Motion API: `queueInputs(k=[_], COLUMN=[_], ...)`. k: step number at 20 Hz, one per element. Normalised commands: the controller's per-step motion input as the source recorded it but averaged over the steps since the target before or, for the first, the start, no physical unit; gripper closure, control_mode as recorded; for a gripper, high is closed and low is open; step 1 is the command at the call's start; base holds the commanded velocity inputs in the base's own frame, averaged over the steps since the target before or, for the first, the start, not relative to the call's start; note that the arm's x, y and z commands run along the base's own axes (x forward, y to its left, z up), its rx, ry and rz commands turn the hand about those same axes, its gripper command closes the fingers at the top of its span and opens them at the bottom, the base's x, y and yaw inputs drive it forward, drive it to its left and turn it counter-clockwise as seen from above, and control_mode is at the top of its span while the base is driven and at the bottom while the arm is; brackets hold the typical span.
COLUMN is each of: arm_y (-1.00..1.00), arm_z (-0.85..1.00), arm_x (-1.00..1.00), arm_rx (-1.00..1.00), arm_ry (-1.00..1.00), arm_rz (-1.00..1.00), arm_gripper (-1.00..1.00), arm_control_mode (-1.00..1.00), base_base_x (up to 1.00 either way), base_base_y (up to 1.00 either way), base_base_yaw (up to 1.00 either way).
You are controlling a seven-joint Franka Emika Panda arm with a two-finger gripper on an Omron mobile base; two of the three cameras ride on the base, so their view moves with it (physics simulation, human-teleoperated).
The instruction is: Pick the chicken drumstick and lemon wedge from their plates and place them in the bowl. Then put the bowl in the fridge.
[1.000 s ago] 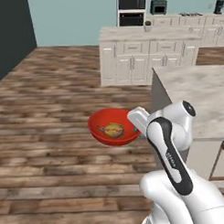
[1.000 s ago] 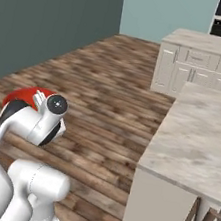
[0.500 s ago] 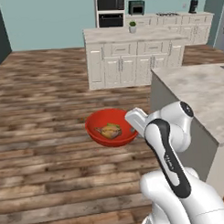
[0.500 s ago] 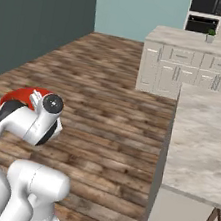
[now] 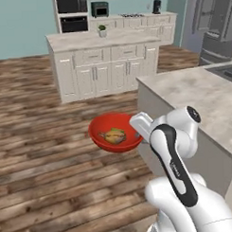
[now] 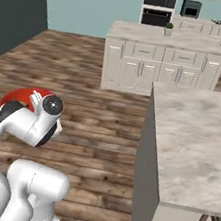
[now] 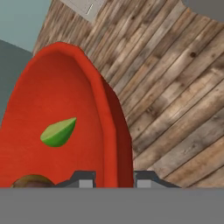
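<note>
A floor of brown wooden planks [image 5: 38,153] is laid through the room, and the far wall [image 6: 88,5] is painted pale teal, with a darker wall [image 6: 20,7] met at the left in the right base view. A white cabinet island [image 5: 104,66] with a stone top is set in the middle, with a small potted plant [image 5: 102,30] stood on it, and a second counter [image 6: 193,141] with a marbled grey top is seen nearer. Black built-in ovens [image 5: 72,14] are mounted in the far wall.
</note>
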Motion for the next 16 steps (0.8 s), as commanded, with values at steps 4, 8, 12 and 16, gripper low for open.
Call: queueInputs(k=[4, 8, 12, 16], arm_y=[0.00, 0.00, 0.00, 0.00], arm_z=[0.00, 0.00, 0.00, 0.00], arm_x=[0.00, 0.00, 0.00, 0.00], arm_rx=[0.00, 0.00, 0.00, 0.00], arm_ry=[0.00, 0.00, 0.00, 0.00], arm_rz=[0.00, 0.00, 0.00, 0.00], arm_gripper=[1.00, 1.00, 1.00, 1.00], arm_control_mode=[1.00, 1.00, 1.00, 1.00], base_base_x=[0.61, 0.59, 0.56, 0.56], base_base_y=[0.49, 0.53, 0.62, 0.65], base_base_yaw=[-0.32, -0.28, -0.21, -0.18])
